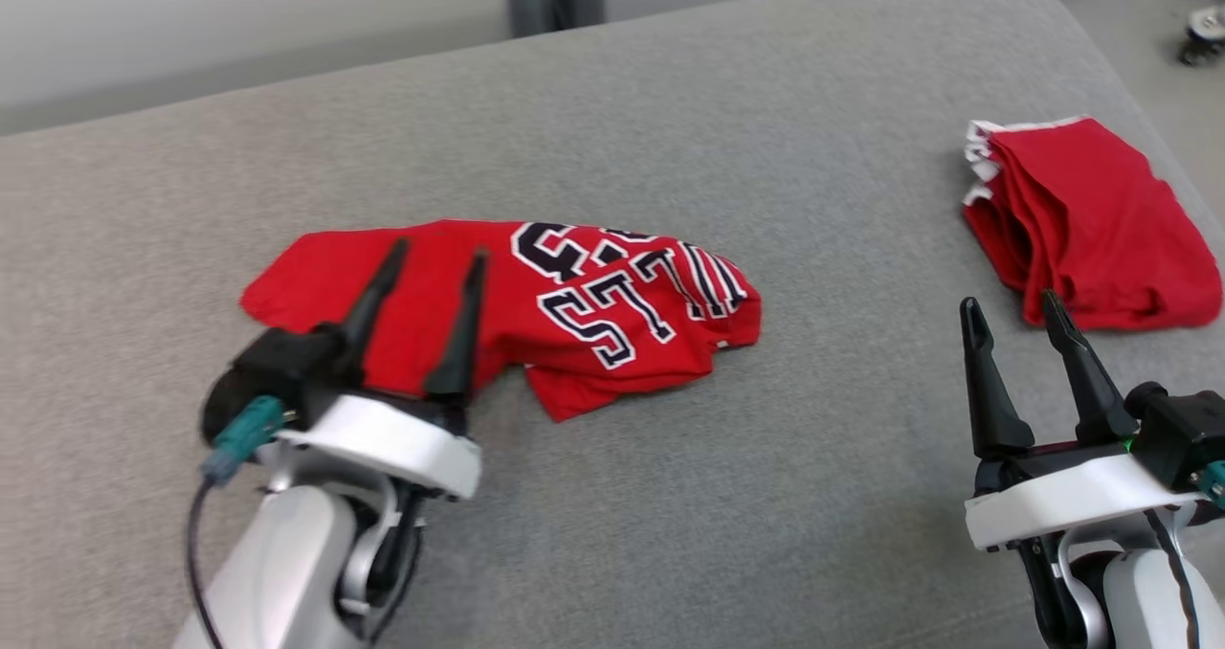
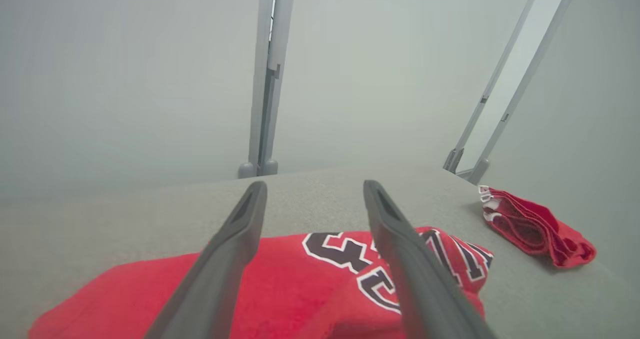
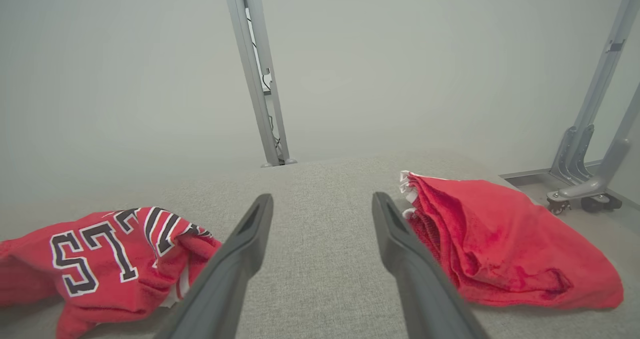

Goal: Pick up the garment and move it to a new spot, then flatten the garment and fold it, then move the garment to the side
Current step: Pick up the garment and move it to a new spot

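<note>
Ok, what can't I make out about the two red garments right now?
- Head view: the left gripper covers part of the lettered jersey; its height above it is unclear.
- All views: creases break up the jersey's lettering, so it can't be read whole.
- All views: the folded red cloth hides its inner layers under its own folds.

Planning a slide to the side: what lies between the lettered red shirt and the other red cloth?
Nothing: the head view shows bare grey fabric surface between the lettered shirt and the folded red cloth.
</note>
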Motion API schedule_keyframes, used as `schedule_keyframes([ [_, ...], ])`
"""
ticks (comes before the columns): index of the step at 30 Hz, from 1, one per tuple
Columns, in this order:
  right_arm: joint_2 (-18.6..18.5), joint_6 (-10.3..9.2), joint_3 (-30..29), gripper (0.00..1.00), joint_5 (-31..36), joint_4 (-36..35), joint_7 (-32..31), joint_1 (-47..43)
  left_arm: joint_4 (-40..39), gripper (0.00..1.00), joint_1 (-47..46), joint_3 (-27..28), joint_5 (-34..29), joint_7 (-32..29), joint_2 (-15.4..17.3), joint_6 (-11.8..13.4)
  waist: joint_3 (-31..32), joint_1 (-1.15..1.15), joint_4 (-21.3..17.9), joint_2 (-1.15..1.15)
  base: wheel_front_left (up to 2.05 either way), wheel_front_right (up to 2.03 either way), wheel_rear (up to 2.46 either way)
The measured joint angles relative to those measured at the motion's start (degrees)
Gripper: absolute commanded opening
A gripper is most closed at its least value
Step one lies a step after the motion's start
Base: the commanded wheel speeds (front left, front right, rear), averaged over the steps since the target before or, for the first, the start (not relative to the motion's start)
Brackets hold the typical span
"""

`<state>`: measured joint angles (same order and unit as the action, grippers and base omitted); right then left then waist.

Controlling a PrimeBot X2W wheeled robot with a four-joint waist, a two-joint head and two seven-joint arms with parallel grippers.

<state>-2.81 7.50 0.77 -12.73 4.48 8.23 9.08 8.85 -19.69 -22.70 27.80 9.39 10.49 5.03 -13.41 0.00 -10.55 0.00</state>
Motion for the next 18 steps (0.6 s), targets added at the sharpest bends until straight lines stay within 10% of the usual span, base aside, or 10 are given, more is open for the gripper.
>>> schedule_keyframes([
  [18,0.01,0.00,0.91,1.00,4.26,-1.53,-4.38,-5.68,-4.77,1.00,15.36,9.70,2.46,3.16,8.14,4.72,10.30,0.00,9.28,0.00,0.00,0.00,0.00],
])
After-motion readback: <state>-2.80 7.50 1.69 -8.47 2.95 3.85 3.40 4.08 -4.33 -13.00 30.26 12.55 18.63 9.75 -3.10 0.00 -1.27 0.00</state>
